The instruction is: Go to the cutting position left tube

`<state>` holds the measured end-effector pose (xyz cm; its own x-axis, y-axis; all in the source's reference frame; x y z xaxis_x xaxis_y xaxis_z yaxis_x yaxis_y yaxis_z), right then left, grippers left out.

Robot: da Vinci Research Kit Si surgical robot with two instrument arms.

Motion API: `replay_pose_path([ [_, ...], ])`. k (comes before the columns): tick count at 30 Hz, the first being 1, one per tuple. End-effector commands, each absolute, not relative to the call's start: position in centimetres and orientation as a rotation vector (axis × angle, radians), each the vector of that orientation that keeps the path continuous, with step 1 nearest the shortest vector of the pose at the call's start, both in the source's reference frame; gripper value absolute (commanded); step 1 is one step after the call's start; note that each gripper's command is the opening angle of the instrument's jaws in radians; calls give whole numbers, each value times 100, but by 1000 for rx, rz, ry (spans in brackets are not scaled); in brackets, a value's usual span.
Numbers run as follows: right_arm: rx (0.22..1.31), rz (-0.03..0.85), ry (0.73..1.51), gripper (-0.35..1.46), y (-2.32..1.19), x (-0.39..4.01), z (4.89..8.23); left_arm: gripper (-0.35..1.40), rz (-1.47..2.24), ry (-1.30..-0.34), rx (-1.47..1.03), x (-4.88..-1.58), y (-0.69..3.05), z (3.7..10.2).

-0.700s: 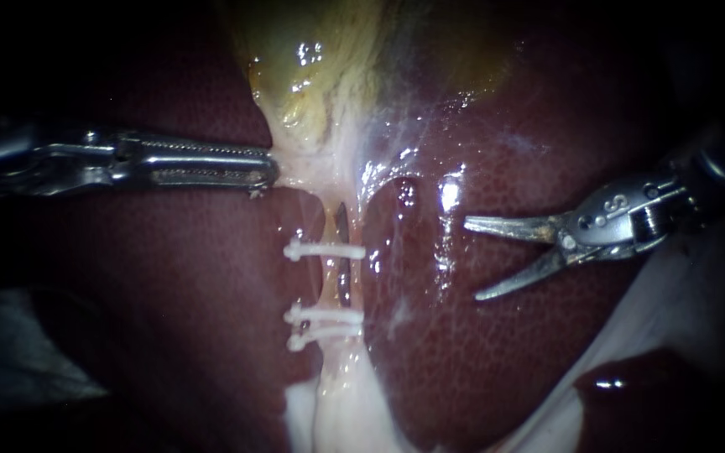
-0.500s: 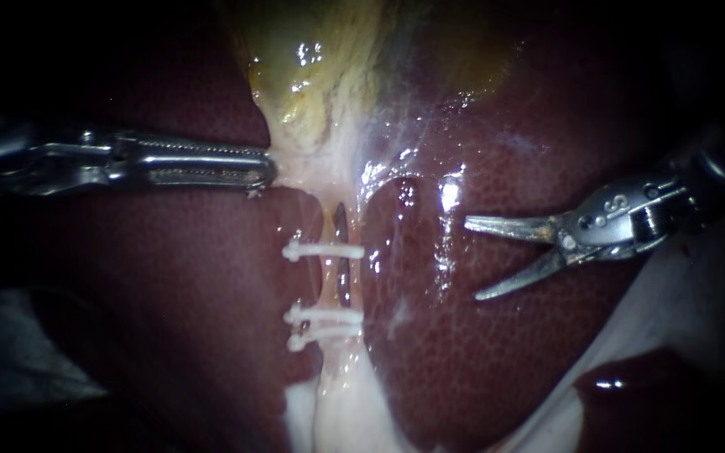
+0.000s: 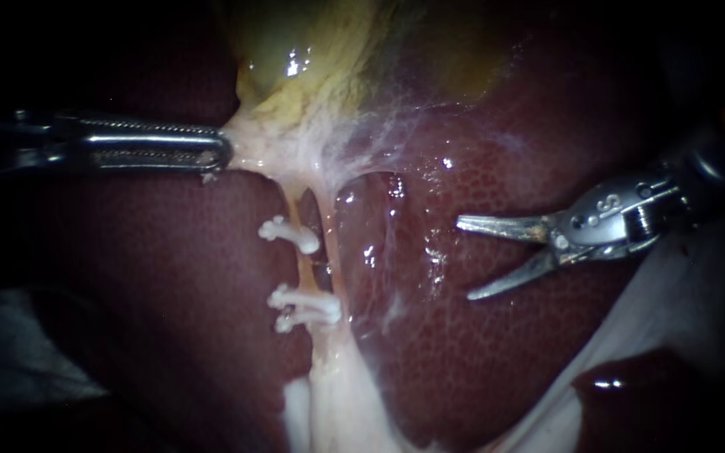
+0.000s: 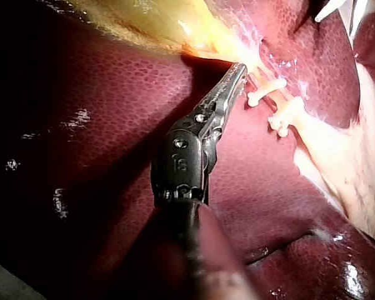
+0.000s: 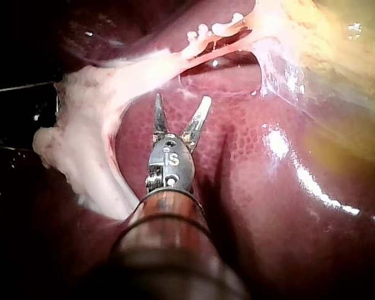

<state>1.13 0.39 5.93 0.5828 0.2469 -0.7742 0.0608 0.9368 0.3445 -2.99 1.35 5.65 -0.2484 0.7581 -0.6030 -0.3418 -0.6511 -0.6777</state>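
Your left tube (image 3: 306, 267) runs near to far at centre, carrying three white clips (image 3: 291, 236): one far, two near. Your left instrument (image 3: 224, 153) clamps pale tissue (image 3: 270, 151) under the gallbladder (image 3: 312, 67). Your right instrument (image 3: 465, 259) is well to the right, its jaws gaping wide over the liver (image 3: 480, 361).

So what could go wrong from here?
The right instrument, blades open, has bare liver between it and the tube; the tips might scrape it. The gap between the clips is narrow, so a blade could catch one. The left instrument holds the tissue taut; a slip would shift the target.
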Motion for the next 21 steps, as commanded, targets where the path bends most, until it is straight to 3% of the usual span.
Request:
replay_pose_path([
  [1, 372, 118, 953, 145, 36, 118, 593, -35, 1963, -540, -1277, -300, 135, 566],
  [21, 518, 180, 971, 145, -11, 223, 641, -35, 1963, -536, -1276, -303, 133, 568],
])
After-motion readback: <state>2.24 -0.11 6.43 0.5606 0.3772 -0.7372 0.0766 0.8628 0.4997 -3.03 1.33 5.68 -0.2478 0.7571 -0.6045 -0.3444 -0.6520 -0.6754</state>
